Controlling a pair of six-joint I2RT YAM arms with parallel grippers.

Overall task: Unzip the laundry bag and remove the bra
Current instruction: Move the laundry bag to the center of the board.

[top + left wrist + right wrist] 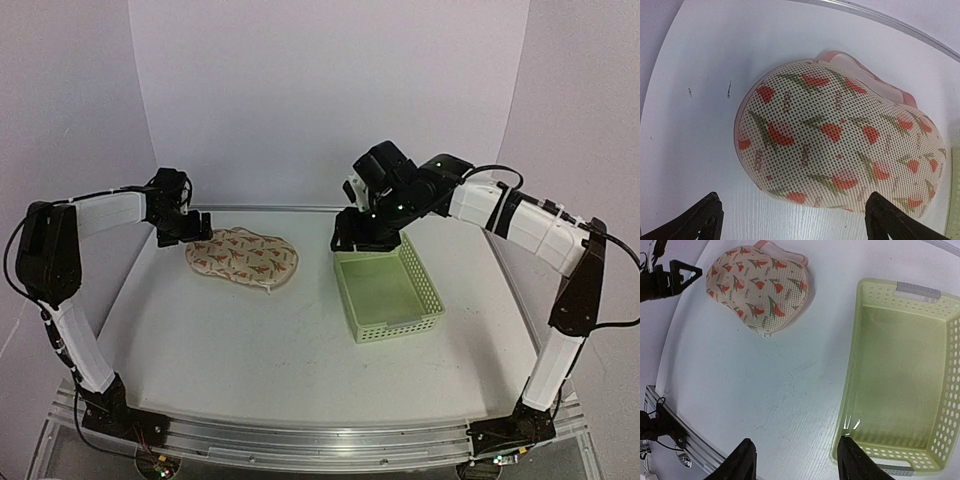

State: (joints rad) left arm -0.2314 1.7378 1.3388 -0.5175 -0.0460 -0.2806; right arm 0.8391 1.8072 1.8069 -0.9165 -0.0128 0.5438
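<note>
Top view: laundry bag [242,258] lies flat on the table [250,350] at 10 o'clock from centre. The green basket [345,290] is at its 3 o'clock, well apart. Left gripper [195,228] sits at the bag's 10 o'clock end; right gripper [358,236] hangs over the basket's 12 o'clock rim, elbow bent.

Left wrist: bag [840,145] domed, pink edge at 1 o'clock. Left gripper [792,210] spread wide, holding nothing.

Right wrist: bag [757,287] at 11 o'clock, basket [900,390] at 3 o'clock. Right gripper [795,455] fingers apart, nothing between them.
</note>
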